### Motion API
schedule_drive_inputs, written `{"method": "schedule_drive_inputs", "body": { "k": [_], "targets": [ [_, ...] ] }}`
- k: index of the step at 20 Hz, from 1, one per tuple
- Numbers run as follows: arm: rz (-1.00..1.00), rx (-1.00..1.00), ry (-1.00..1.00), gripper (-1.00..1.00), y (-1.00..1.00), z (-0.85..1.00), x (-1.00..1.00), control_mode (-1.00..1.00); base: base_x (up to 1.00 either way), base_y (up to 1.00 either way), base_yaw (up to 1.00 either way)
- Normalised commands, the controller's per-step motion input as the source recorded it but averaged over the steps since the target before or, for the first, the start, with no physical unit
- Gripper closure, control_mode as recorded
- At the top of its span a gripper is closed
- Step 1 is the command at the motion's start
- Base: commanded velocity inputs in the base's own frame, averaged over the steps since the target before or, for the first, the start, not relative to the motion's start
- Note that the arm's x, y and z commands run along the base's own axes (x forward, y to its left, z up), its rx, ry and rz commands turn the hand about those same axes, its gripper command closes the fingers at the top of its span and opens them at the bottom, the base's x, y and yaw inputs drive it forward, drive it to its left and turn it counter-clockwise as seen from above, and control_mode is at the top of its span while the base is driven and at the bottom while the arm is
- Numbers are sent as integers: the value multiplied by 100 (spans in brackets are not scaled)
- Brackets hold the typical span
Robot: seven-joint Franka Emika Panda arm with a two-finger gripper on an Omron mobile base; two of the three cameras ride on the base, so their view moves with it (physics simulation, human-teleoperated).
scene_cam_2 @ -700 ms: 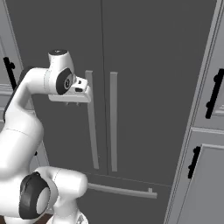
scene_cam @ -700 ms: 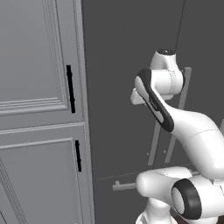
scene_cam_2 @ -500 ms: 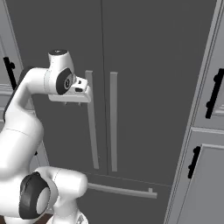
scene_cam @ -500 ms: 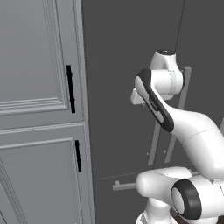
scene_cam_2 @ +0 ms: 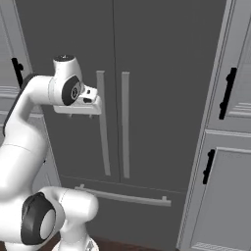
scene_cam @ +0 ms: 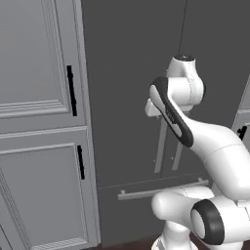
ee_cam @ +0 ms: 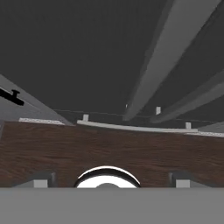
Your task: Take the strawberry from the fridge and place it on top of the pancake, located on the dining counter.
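Right base view: the white arm's two-finger hand [scene_cam_2: 78, 115] hangs just beside the left of the two long grey bar handles [scene_cam_2: 102, 122] on the tall dark-grey French-door fridge [scene_cam_2: 157, 59], fingers pointing down and spread wide, grasping nothing. Both fridge doors and the bottom drawer with its horizontal grey bar [scene_cam_2: 122, 196] are shut, so the strawberry, judged to be inside, is hidden; the pancake and the dining desk lie outside these pictures. In the hand view the two small grey finger tips [ee_cam: 39, 179] stand far apart over the dark wood floor [ee_cam: 109, 148], with the fridge front [ee_cam: 87, 52] rising ahead. The task looks to be at its opening step: getting the fridge door open. The next move likely calls for turning the hand to straddle the left bar handle, clenching on it and pulling the door outward on its hinge. Light-grey panelled cabinets [scene_cam_2: 230, 162] with black handles flank the fridge.
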Motion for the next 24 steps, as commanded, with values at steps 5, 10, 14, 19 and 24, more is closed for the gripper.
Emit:
{"method": "schedule_drive_inputs", "body": {
  "k": [5, 10, 14, 19, 24],
  "targets": [
    [0, 0, 0, -100, 0, 0, 0, 100, -40, -60, -9],
    [0, 0, 0, -100, 0, 0, 0, 100, -30, -23, -10],
    [0, 0, 0, -100, 0, 0, 0, 100, -30, 10, -9],
    [0, 0, 0, -100, 0, 0, 0, 100, -37, 6, -3],
    [0, 0, 0, -100, 0, 0, 0, 100, -35, 19, 1]
  ]
}}
